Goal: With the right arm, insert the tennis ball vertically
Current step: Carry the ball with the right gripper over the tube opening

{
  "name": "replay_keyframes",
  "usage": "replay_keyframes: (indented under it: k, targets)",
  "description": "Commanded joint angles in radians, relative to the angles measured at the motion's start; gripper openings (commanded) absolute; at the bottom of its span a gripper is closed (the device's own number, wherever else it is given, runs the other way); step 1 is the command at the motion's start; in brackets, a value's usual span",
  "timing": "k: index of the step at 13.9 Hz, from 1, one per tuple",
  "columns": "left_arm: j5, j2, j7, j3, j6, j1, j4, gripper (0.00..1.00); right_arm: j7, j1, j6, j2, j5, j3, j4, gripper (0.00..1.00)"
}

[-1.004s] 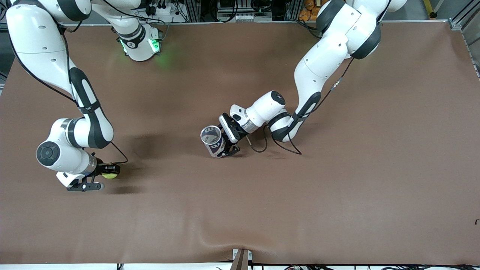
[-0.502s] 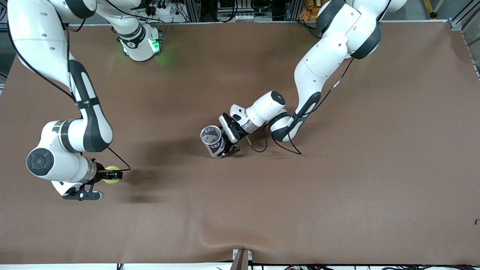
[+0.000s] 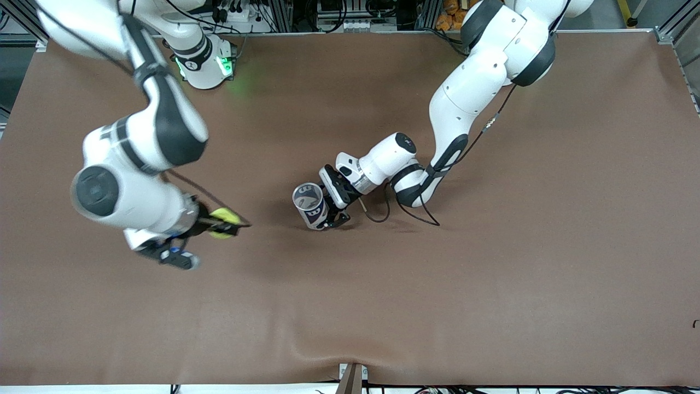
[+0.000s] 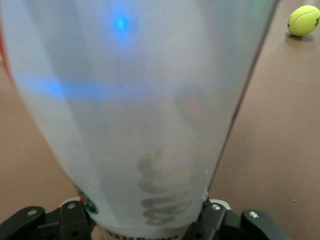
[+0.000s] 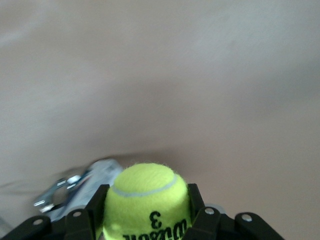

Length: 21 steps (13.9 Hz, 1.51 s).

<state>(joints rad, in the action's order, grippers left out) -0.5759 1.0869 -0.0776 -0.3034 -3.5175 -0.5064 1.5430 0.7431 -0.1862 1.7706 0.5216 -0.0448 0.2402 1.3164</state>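
The right gripper (image 3: 223, 225) hangs over the brown table (image 3: 492, 284), clenched on the fuzzy yellow-green tennis ball (image 3: 221, 221). Farther back at mid-table, the left gripper (image 3: 328, 210) clasps the upright clear plastic tennis-ball can (image 3: 309, 206). I reckon the mouth barely clears the ball: come in off-centre and it catches the rim, tipping the can.

tube (image 3: 310, 206) mid-table in left end effector (image 3: 330, 214); ball (image 3: 223, 222) in right end effector (image 3: 227, 224), toward right arm's end

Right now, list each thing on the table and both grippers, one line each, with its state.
tennis ball: held in the air, off the table.
right gripper: shut on the tennis ball, over bare table.
can: upright, mouth open, held.
left gripper: shut on the can, near the table's middle.
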Motion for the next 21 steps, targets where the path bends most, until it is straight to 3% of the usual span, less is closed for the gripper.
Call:
replay_keyframes:
  k: [1, 8, 15, 16, 17, 21]
  targets:
    - [-0.029, 0.005, -0.011, 0.021, -0.015, -0.008, 0.002, 0.73, 0.198, -0.135, 0.0, 0.021, 0.009, -0.002, -0.051, 0.0]
    - [-0.029, 0.005, -0.011, 0.021, -0.015, -0.011, 0.002, 0.73, 0.32, -0.234, 0.003, 0.061, 0.028, -0.007, -0.046, 0.0]
    - [-0.029, 0.005, -0.011, 0.021, -0.015, -0.011, 0.0, 0.73, 0.326, -0.239, 0.003, 0.084, 0.052, -0.006, -0.043, 0.03]
    - [-0.029, 0.005, -0.011, 0.021, -0.015, -0.011, 0.0, 0.73, 0.326, -0.233, 0.003, 0.084, 0.051, -0.006, -0.043, 0.35]
    - [-0.029, 0.005, -0.011, 0.021, -0.015, -0.011, 0.0, 0.73, 0.329, -0.226, 0.004, 0.087, 0.042, -0.006, -0.043, 0.99]
    - [-0.029, 0.005, -0.011, 0.021, -0.017, -0.012, 0.002, 0.73, 0.331, -0.229, 0.0, 0.078, 0.046, -0.004, -0.055, 1.0]
